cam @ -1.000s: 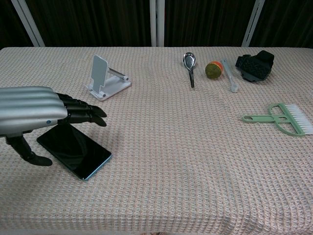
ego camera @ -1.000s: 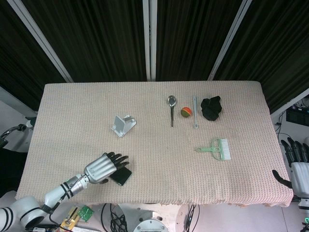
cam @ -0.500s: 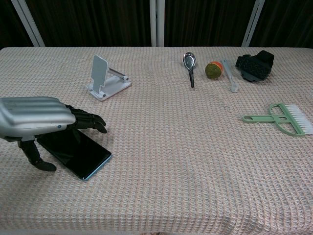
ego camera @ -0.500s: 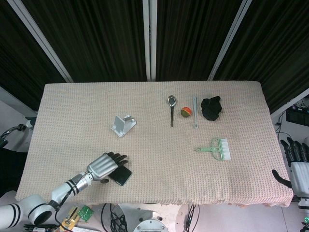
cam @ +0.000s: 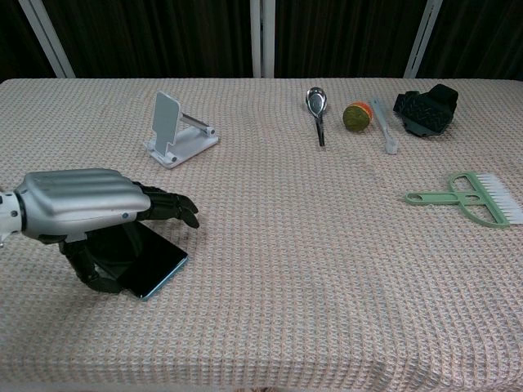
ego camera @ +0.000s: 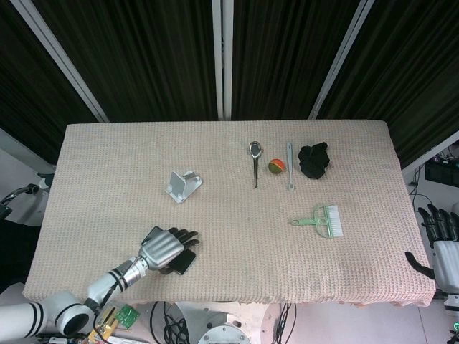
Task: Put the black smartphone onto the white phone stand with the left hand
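The black smartphone lies flat on the cloth near the table's front left; only its right part shows. My left hand lies over it, its dark fingers stretched across the top and the thumb curled at the phone's near-left edge. The head view has this hand covering most of the phone. The white phone stand sits upright and bare further back, apart from the hand. My right hand hangs off the table's right edge, fingers apart, holding nothing.
At the back right lie a metal spoon, a small orange-green ball, a white utensil and a black crumpled object. A green brush lies at the right. The woven cloth's front edge is close to the phone.
My left hand has slid forward to the right and lowered over the phone, now covering most of it, the thumb moving in to its near edge. The phone has not moved.
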Action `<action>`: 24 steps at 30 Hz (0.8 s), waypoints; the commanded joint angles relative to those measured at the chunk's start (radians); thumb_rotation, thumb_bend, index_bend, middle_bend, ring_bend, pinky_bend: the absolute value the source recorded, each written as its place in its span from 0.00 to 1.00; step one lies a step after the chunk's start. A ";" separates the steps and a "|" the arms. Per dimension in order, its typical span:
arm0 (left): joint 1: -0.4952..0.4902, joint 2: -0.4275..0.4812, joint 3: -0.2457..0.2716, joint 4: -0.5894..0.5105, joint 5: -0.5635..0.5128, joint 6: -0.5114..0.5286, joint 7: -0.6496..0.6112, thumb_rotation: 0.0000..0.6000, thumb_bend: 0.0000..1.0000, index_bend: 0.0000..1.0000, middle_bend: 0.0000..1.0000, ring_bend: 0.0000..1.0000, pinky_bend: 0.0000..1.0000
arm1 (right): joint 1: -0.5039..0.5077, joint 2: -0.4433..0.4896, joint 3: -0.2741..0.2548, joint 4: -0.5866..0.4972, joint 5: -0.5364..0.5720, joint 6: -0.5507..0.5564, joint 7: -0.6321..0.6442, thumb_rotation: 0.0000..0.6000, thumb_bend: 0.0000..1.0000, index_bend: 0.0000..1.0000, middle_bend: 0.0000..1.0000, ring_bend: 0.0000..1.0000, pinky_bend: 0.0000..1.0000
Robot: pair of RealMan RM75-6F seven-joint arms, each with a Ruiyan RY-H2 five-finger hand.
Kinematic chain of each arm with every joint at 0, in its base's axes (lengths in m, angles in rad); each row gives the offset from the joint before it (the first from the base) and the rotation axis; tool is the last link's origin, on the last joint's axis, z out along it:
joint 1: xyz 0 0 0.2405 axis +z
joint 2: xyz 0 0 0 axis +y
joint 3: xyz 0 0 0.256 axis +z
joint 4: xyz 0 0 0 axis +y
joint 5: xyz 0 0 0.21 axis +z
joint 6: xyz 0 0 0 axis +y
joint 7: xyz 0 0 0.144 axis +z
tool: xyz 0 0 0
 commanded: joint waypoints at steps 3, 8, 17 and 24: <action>-0.010 -0.002 0.000 0.001 -0.009 0.003 0.012 1.00 0.14 0.17 0.06 0.12 0.24 | -0.003 0.005 0.003 0.001 0.006 0.001 0.006 1.00 0.14 0.00 0.00 0.00 0.00; -0.017 -0.003 0.009 0.009 -0.031 -0.002 0.040 1.00 0.15 0.20 0.06 0.12 0.24 | -0.002 0.008 0.003 -0.001 0.008 -0.006 0.009 1.00 0.14 0.00 0.00 0.00 0.00; -0.026 -0.002 0.020 0.004 -0.058 -0.002 0.057 1.00 0.16 0.23 0.06 0.11 0.24 | 0.000 0.007 0.003 -0.006 0.010 -0.014 0.007 1.00 0.14 0.00 0.00 0.00 0.00; -0.027 -0.008 0.028 0.012 -0.053 0.016 0.047 1.00 0.21 0.41 0.08 0.12 0.24 | -0.001 0.011 0.001 -0.011 0.019 -0.025 0.003 1.00 0.15 0.00 0.00 0.00 0.00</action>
